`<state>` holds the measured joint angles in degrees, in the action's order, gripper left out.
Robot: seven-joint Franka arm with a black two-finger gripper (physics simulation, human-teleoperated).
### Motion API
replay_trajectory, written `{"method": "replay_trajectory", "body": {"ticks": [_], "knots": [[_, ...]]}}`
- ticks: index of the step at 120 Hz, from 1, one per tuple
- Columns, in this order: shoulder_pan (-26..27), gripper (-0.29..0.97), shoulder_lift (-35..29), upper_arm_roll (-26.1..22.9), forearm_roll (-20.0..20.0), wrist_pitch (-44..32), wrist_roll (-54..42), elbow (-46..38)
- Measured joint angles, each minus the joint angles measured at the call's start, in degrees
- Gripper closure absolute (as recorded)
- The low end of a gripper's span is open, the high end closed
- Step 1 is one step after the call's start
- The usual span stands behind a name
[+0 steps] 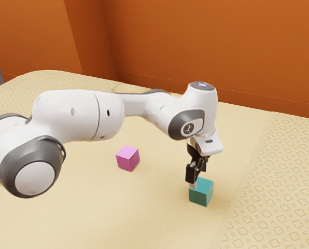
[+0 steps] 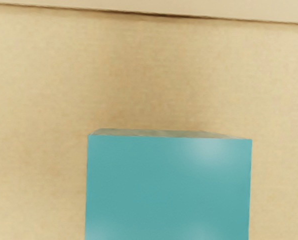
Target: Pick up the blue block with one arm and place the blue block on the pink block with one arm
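Note:
The blue block (image 1: pixel 201 192), teal in colour, rests on the tan table toward the exterior view's right. My gripper (image 1: pixel 195 179) hangs straight down just above its top face, over the edge nearer the pink block, and stands open with nothing between its fingers. In the wrist view the blue block (image 2: pixel 169 187) lies right beneath my hand, its top face turned to the camera. The pink block (image 1: pixel 127 157) sits on the table apart from it, toward the exterior view's left and a little farther back.
A patterned strip of table covering (image 1: pixel 279 197) runs along the exterior view's right. Orange walls (image 1: pixel 222 46) stand behind the table. My own arm (image 1: pixel 118 116) spans the space above and behind the pink block.

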<state>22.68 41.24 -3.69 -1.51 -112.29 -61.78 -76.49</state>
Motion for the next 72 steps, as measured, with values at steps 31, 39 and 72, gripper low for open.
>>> {"method": "replay_trajectory", "body": {"ticks": [31,39,72], "knots": [[0.0,0.0,2.5,-0.1,1.4,-2.1,-0.1,0.0],[0.1,0.0,3.1,-0.1,1.6,-2.5,-0.1,0.0],[0.3,0.2,4.8,-0.1,1.4,-3.5,-0.2,-0.1]]}}
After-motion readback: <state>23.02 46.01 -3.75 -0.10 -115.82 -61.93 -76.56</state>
